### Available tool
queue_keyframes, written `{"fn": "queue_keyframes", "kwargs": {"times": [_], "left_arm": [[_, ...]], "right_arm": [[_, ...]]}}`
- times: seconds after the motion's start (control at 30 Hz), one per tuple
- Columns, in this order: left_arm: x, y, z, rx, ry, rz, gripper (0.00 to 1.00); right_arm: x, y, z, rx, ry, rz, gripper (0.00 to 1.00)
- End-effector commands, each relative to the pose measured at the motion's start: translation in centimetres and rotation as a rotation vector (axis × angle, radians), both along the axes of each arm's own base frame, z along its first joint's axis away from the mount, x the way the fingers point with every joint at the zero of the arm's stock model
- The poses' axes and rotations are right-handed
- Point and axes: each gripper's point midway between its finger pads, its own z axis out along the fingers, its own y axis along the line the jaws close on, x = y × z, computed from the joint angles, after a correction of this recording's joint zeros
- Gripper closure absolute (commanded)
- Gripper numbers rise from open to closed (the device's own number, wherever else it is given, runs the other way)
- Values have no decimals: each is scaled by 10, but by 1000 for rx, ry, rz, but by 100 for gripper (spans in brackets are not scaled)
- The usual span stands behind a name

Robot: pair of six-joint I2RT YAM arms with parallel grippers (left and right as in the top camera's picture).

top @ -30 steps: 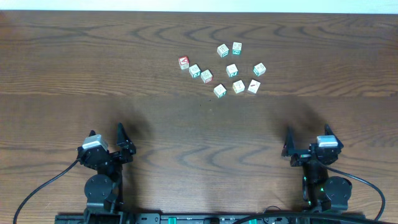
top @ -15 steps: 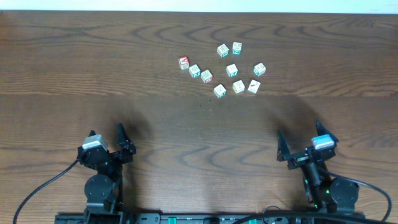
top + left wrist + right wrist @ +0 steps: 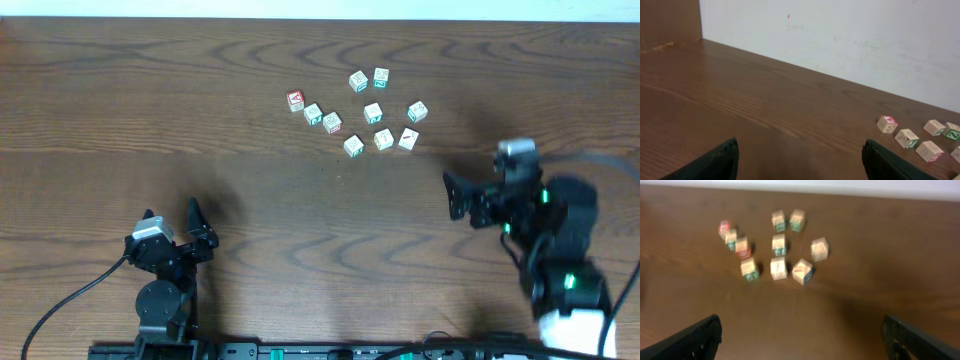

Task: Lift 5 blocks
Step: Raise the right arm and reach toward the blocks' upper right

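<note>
While both arms are stationed at the near side of the table (image 3: 110,90), the blocks (image 3: 373,113) are seen lying in a loose cluster on the far half, a little right of centre. Ten are counted from overhead, every one resting on the wood, none touched by either arm. At the left end of the cluster a block with a red print (image 3: 295,100) is picked out, and two more are strung just beside it in a slanting row toward the near side. Two are set close together at the far edge, one is placed in the middle, one off to the right, and three are lined up along the near edge.

The left pincer (image 3: 170,210) is found low on the left, well apart from the cluster, its jaws spread wide with nothing between them. In its own wrist view only bare wood is framed between the two dark fingertips (image 3: 722,160), and a few blocks are caught at the right edge, below the pale wall (image 3: 840,35).

The right pincer (image 3: 801,322) is spread wide too, and empty, well short of the blocks. All ten are framed ahead of it in its wrist view, somewhat blurred. From overhead that arm is smeared, so its finer pose cannot be told.
</note>
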Motion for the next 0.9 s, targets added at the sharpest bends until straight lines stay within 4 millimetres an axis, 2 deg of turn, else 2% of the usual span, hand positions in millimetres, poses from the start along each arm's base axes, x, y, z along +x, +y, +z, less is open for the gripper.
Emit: {"fn": "queue_keyframes", "kwargs": {"times": [0.0, 0.13, 0.27, 0.43, 0.6, 0.7, 0.77, 0.87], "left_arm": [[-1, 2, -18, 20, 52, 9, 21], [-1, 2, -17, 19, 52, 9, 21], [-1, 2, -17, 20, 51, 10, 21], [0, 2, -12, 17, 27, 9, 21], [0, 2, -9, 17, 15, 9, 21], [1, 2, 5, 13, -40, 10, 21], [3, -5, 10, -32, -66, -32, 21], [4, -16, 11, -27, -61, -96, 21]], "right_arm": [[16, 13, 13, 15, 82, 47, 1], [31, 26, 12, 34, 185, 94, 1], [38, 31, -6, 41, 245, 107, 1], [43, 30, -26, 41, 307, 104, 1], [41, 46, -36, 111, 353, 173, 1], [43, 45, -42, 107, 369, 169, 1], [48, 41, -45, 88, 364, 150, 1], [59, 23, -52, 37, 371, 7, 1]]}}
